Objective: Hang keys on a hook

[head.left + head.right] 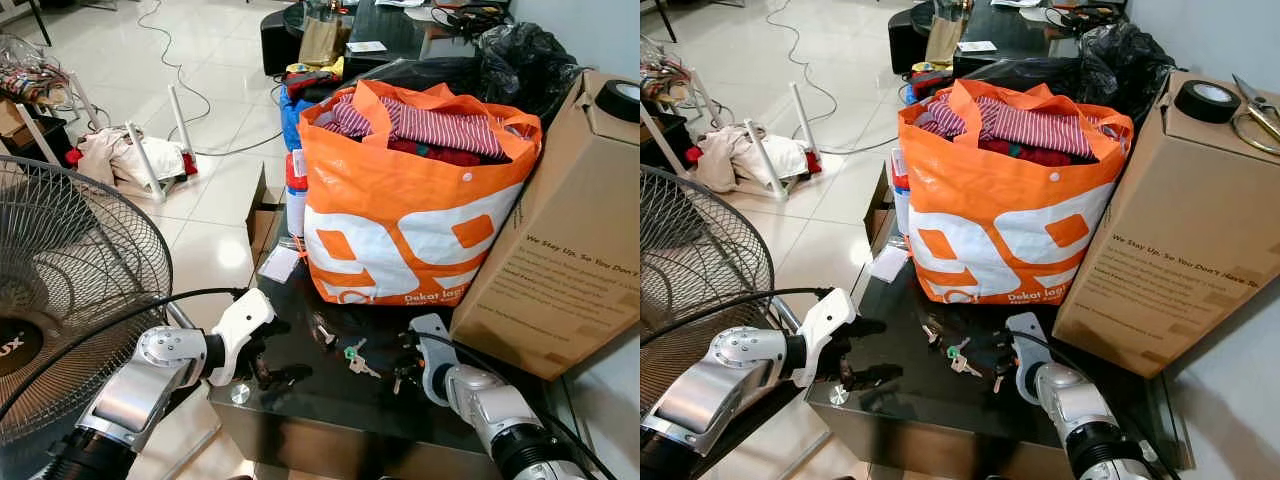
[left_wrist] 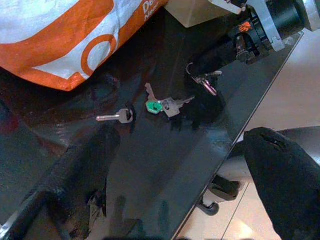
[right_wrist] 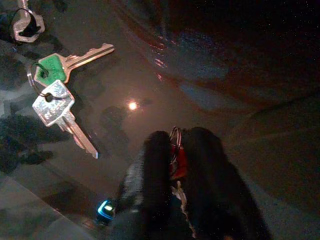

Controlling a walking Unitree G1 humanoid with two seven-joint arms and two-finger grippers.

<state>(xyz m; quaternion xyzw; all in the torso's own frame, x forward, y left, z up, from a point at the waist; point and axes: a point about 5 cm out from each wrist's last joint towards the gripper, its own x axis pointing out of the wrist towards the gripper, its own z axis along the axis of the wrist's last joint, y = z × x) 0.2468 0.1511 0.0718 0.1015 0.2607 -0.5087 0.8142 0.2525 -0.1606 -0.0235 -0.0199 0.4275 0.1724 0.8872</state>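
A green-tagged pair of keys (image 1: 355,358) lies on the glossy black table (image 1: 320,410), just in front of the orange bag. A single silver key (image 1: 322,333) rests a little to its left. My right gripper (image 3: 177,145) is low over the table to the right of the green keys and is shut on a red-tagged key bunch (image 3: 178,162), whose keys (image 2: 205,82) dangle below the fingers. My left gripper (image 1: 262,362) hovers at the table's left front corner with its fingers (image 2: 285,175) spread open and nothing between them.
The stuffed orange shopping bag (image 1: 400,200) and a cardboard box (image 1: 560,270) carrying tape (image 1: 1207,100) and scissors (image 1: 1260,110) block the back and right of the table. A standing fan (image 1: 60,290) is close on the left. Cables and clutter cover the floor beyond.
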